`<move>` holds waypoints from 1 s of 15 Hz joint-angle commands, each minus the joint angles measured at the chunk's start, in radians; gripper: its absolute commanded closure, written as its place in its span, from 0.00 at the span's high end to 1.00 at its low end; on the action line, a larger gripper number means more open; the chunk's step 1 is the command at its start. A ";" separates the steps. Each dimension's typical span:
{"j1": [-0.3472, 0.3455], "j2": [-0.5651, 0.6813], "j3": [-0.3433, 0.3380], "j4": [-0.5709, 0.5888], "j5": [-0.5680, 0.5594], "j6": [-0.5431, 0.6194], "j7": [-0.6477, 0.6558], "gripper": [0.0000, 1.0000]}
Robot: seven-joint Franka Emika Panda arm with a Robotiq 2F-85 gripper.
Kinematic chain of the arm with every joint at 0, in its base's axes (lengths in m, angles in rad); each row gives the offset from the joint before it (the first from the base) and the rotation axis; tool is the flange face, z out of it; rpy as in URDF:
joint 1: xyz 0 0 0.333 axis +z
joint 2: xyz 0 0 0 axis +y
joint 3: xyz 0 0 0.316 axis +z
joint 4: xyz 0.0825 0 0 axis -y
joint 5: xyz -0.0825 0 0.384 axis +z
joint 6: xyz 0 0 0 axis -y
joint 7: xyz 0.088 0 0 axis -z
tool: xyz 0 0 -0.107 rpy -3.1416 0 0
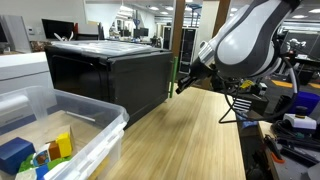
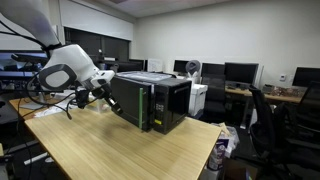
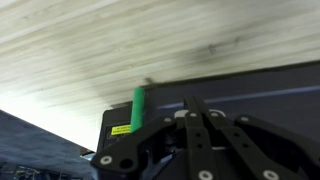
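Wrist view | gripper [image 3: 195,100] fingers together, empty, at black box-shaped microwave [image 3: 255,90] beside slim green stick [image 3: 138,104] | step: seemingly nudging the microwave; next needs gentle, steady contact.

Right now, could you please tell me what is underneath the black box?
Only the wooden table shows under the black box, which sits flat on it. Whatever lies directly beneath is covered by its base.

exterior views: opposite table [image 1: 190,130] ends, sharing black box [image 2: 150,100] | wrist: close on it
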 commanded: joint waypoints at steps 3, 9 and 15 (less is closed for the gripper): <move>0.028 -0.036 0.000 0.133 0.039 0.002 0.143 0.00; 0.113 0.099 -0.127 0.356 0.192 0.024 0.088 0.00; 0.354 0.147 -0.321 0.290 0.293 -0.003 0.092 0.26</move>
